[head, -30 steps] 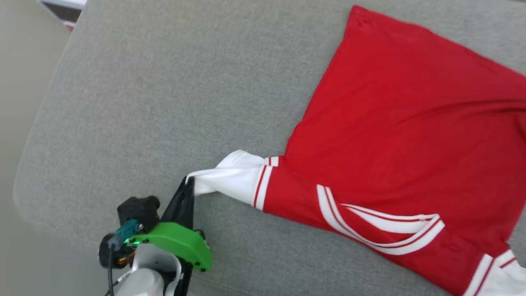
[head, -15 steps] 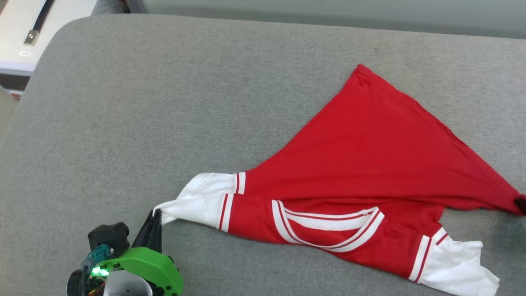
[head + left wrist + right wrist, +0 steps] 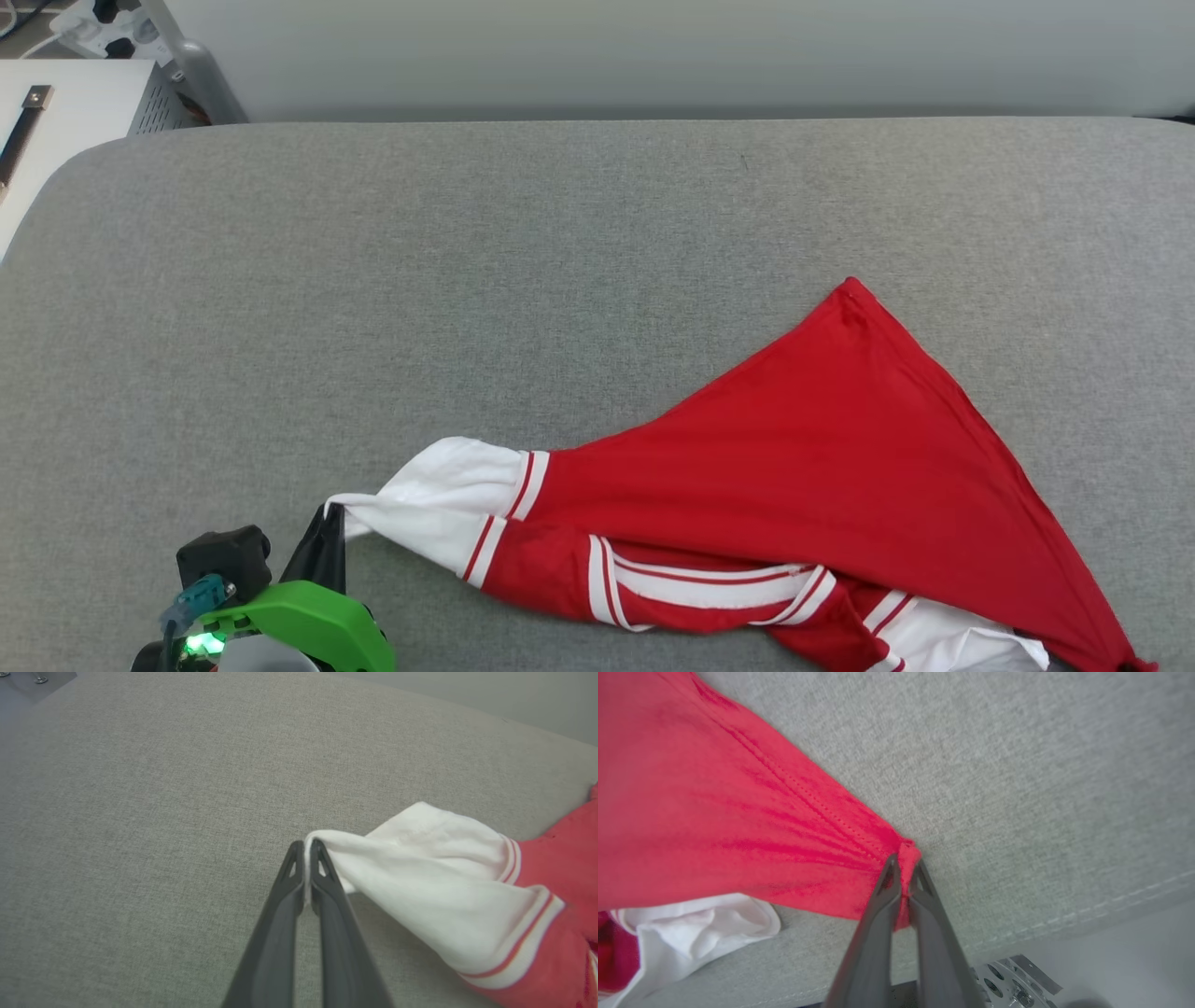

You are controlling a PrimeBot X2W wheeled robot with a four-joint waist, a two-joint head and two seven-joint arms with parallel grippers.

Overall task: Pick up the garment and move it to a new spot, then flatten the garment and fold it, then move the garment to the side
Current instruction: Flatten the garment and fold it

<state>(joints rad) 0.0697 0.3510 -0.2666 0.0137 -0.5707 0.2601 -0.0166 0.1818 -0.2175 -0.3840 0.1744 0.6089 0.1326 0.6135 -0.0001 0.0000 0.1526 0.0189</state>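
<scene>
Both grips being in place, the job looks to be at its early stage, somewhere between moving the shirt and flattening it. The left end effector (image 3: 329,511) has its two dark fingers pressed together on the tip of a white sleeve (image 3: 429,495), and the left wrist view shows a thin strip of white cloth pinched between the tips (image 3: 306,845). The right end effector (image 3: 903,859) is likewise clamped, its fingers shut on a bunched red corner of the shirt (image 3: 714,788), probably a hem corner, close to the near right edge of the desk. Between those two held points the shirt (image 3: 822,448) lies on the grey fabric-covered desk (image 3: 560,280), in its near right part, drawn into a long triangle that runs from the sleeve at the near left to the held corner at the near right, with one red corner pointing far. The body is doubled over on itself, the striped collar (image 3: 709,597) shows along the near edge, and the other white sleeve (image 3: 943,639) is tucked partly beneath the red cloth. So the shirt is not yet flat: spreading it out, folding it and setting it to the side all appear to remain. The left and far parts of the desk offer room for that.
</scene>
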